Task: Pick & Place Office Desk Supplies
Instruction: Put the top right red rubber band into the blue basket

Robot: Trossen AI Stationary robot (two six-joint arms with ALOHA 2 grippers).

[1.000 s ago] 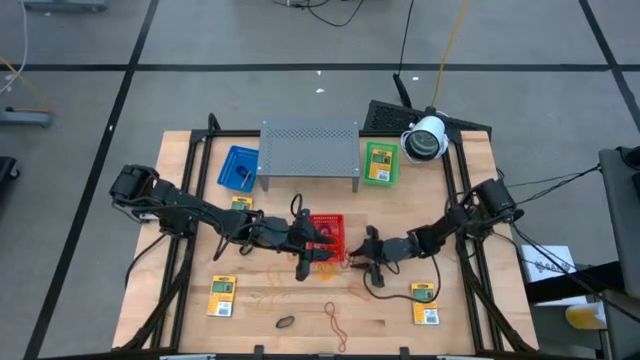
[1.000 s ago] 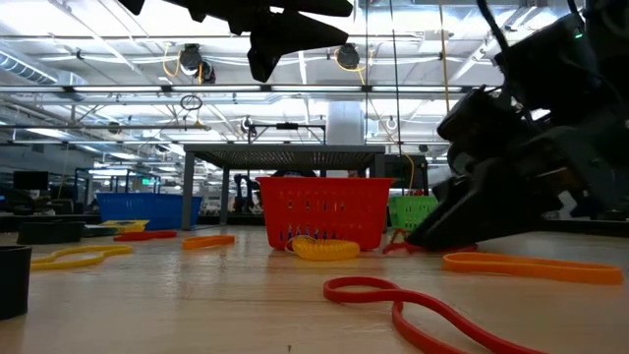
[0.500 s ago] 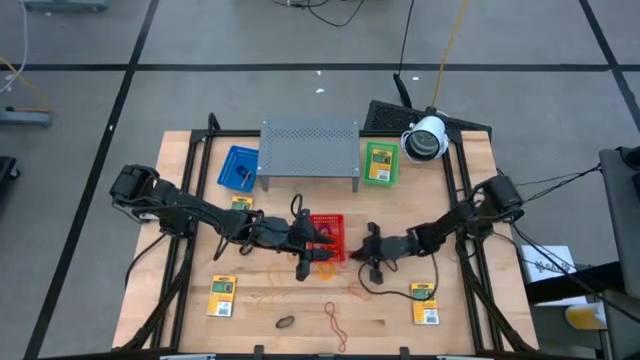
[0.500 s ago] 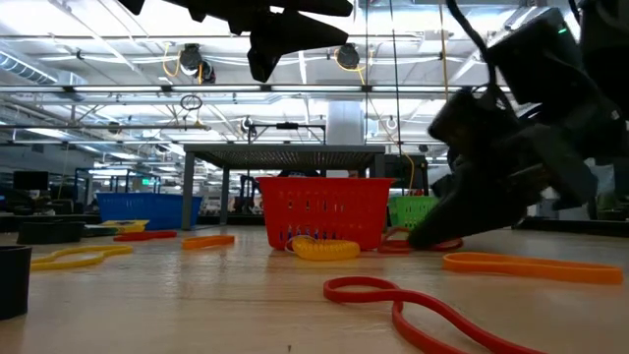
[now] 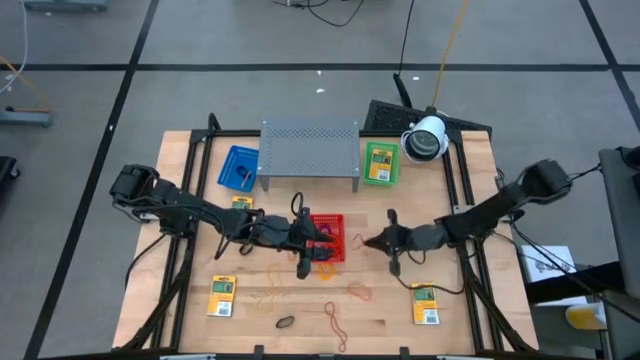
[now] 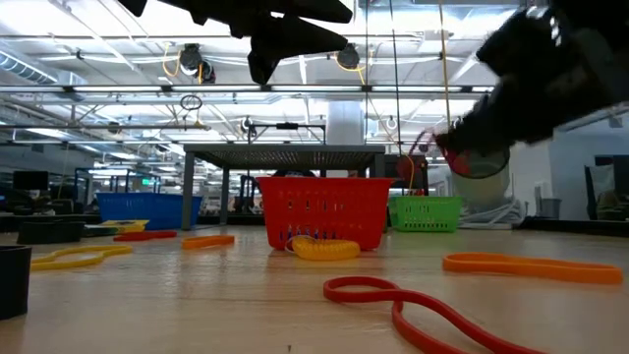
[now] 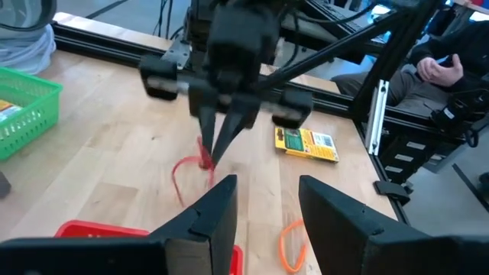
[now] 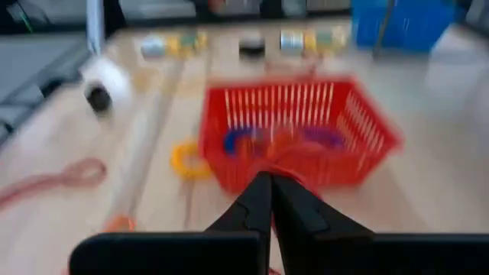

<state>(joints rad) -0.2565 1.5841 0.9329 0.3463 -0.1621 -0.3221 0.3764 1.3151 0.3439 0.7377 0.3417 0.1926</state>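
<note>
A red mesh basket (image 5: 330, 226) in the middle of the table holds several rubber bands (image 8: 252, 140). My right gripper (image 5: 367, 241) hangs just right of the basket, raised off the table and shut on a thin red rubber band (image 7: 183, 172). My left gripper (image 5: 322, 243) hovers open above the basket with nothing between its fingers (image 7: 221, 206). More bands lie flat on the wood: a yellow one (image 6: 324, 249) against the basket's foot, an orange one (image 5: 357, 291) and a red one (image 5: 335, 322). Yellow-and-green packets (image 5: 221, 297) (image 5: 425, 303) (image 5: 241, 203) lie flat on the table. My right gripper pinches the red band's upper part (image 7: 205, 159) between its two fingertips, which slant down toward the basket. The band is lifted clear of the table. It hangs slack below the fingertips as a thin loop (image 8: 294, 155).
A grey perforated rack (image 5: 310, 150) stands at the far middle, with a blue basket (image 5: 238, 168) to its left and a green basket (image 5: 379, 163) to its right. A white camera (image 5: 426, 138) sits at the far right. A black band (image 5: 285, 322) lies near the front edge.
My right gripper has risen from the table beside the red basket and tipped closer to level. The red band lay on the wood at its fingertips and now hangs clear below them. My left gripper has kept still above the basket.
</note>
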